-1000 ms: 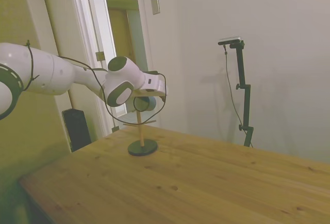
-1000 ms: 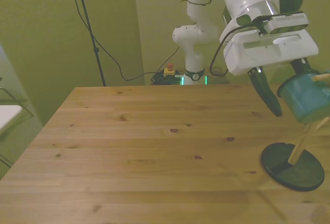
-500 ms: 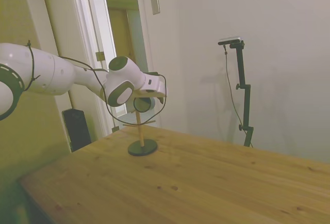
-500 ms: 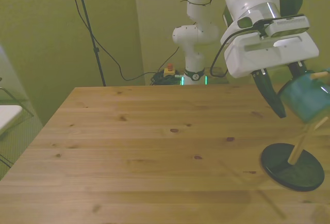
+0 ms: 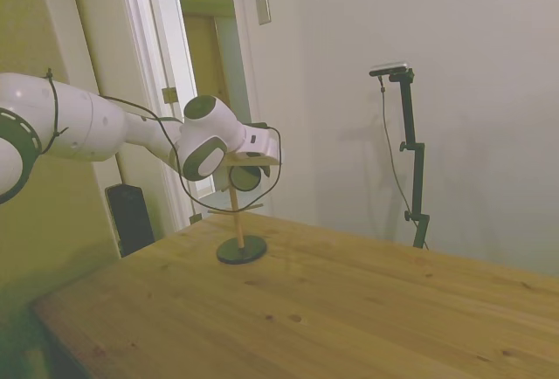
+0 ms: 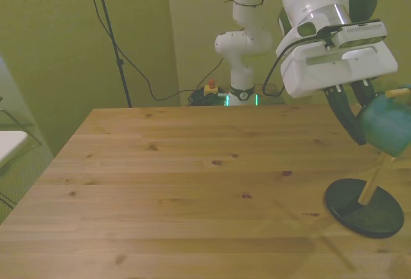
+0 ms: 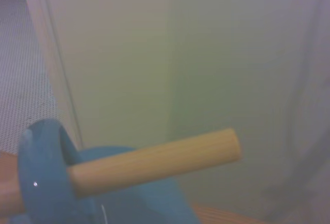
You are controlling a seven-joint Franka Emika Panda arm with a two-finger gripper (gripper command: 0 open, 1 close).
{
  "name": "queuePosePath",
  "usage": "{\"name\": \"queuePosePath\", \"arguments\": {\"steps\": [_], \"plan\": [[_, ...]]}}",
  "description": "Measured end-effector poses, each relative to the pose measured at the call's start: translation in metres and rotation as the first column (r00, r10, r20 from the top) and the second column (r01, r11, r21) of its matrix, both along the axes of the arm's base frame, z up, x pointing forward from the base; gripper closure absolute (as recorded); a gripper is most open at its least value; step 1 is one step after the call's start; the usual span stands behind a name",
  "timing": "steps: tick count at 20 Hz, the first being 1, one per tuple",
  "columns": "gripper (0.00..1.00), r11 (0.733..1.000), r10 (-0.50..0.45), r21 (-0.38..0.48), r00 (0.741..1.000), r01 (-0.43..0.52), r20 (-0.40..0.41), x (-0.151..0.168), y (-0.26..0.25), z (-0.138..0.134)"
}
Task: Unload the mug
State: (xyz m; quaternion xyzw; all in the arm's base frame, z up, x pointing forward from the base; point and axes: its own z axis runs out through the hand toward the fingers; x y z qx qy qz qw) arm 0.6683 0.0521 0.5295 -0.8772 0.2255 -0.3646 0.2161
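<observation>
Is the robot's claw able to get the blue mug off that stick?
Probably yes. The claw is already right at the mug, with one dark finger against its side. The mug's handle hangs on the wooden peg, whose free end looks bare, so sliding it off seems possible.

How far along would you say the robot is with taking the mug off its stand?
Done: the gripper has reached the mug, with one dark finger against its side. In hand: getting the mug off; the wrist view shows its handle threaded on the wooden peg. Left: slide the handle off the peg's end, then set the mug on the table.
</observation>
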Motion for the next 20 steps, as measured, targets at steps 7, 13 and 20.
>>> {"name": "queuePosePath", "arguments": {"steps": [7,13,20], "plan": [[1.00,1.000,0.006,-0.004,1.000,-0.006,-0.006,-0.001,0.003,-0.002],[1.00,1.000,0.005,-0.003,1.000,-0.005,-0.007,-0.001,0.002,-0.002],[1.00,0.999,-0.020,0.037,1.000,0.021,-0.023,-0.034,-0.003,0.003]]}}
